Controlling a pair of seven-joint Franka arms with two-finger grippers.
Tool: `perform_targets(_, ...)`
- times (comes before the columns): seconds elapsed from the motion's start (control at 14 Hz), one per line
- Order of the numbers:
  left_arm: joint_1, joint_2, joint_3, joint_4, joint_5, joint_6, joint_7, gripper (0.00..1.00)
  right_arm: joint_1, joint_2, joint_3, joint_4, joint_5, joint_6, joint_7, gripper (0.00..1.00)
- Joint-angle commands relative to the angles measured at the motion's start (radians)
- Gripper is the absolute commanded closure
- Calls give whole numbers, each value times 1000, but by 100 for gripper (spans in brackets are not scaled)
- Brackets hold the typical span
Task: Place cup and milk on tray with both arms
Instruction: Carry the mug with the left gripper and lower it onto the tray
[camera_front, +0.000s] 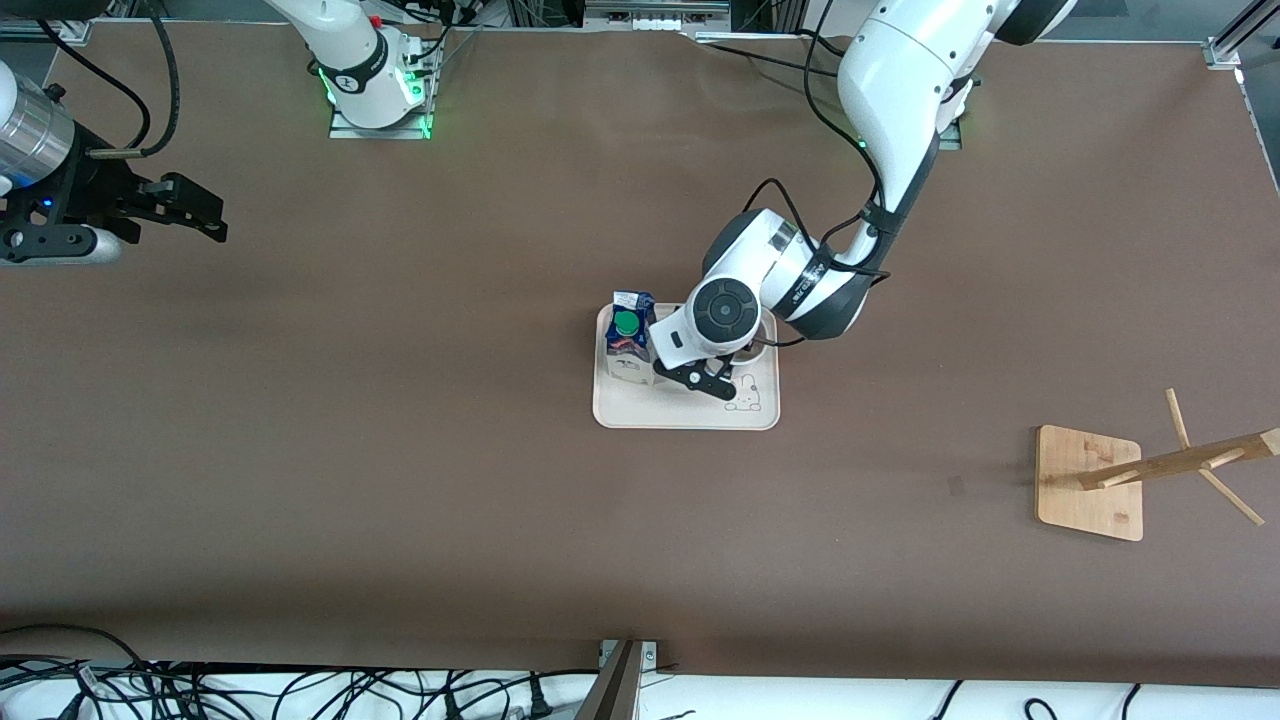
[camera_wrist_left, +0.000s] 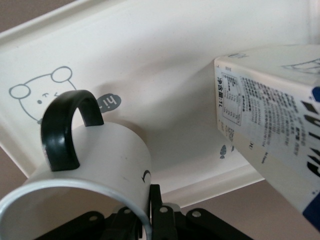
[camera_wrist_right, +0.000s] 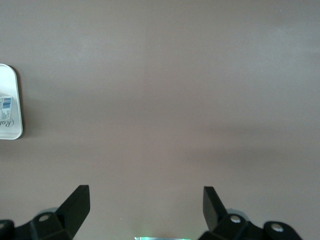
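The cream tray (camera_front: 686, 418) lies flat near the middle of the brown bench (camera_front: 400, 450), and both of the task's things are on it. The milk (camera_front: 631, 340) stands upright on the part of the tray toward the right arm's end of the bench, its dark blue top and round green cap facing up in the front view. The cup (camera_wrist_left: 95, 165) sits on the tray beside the milk, toward the left arm's end; from the front it is almost wholly hidden under the left arm's wrist, but the left wrist view shows its white wall, black loop handle and thin light grey rim, with the tray's small drawn animal and lettering just beside it. The left claw (camera_front: 706, 381) is down over the tray, clamped on the cup's rim, with one finger (camera_wrist_left: 155, 202) pressed against the outside of the cup wall and the other inside the cup. The right arm waits: its right claw (camera_front: 190, 210) hangs in the air over bare bench at the right arm's end, well apart from the tray, its fingers (camera_wrist_right: 77, 205) spread apart with nothing between them. A bamboo-based wooden mug rack (camera_front: 1090, 482) stands at the left arm's end of the bench, nearer to the front camera than the tray
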Motion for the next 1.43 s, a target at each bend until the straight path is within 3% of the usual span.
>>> perform_targets(0.0, -14, 19, 12, 31, 26, 12, -1, 100, -6, 8, 5, 21, 14, -14, 8, 0)
perform_targets(0.07, -15, 19, 15, 31, 26, 15, -1, 100, -7, 8, 4, 21, 16, -23, 8, 0)
perform_targets(0.14, -20, 19, 18, 31, 24, 13, -1, 72, -9, 8, 4, 21, 14, -26, 8, 0)
perform_targets(0.21, -20, 15, 26, 31, 26, 13, 4, 1, -9, 8, 4, 21, 14, -24, 8, 0)
perform_targets(0.57, -37, -54, 69, 31, 26, -20, 1, 0, -9, 8, 4, 21, 14, -17, 8, 0)
perform_targets(0.86, -22, -198, 128, 37, 15, -152, 7, 0, -9, 8, 4, 21, 14, -17, 8, 0)
perform_targets(1.14, 44, -344, 156, 37, 17, -249, 43, 0, -12, 10, 4, 22, 13, 0, 7, 0)
perform_targets(1.36, 153, -437, 156, 32, 17, -264, 48, 0, -11, 11, 4, 22, 10, 45, 7, 0)
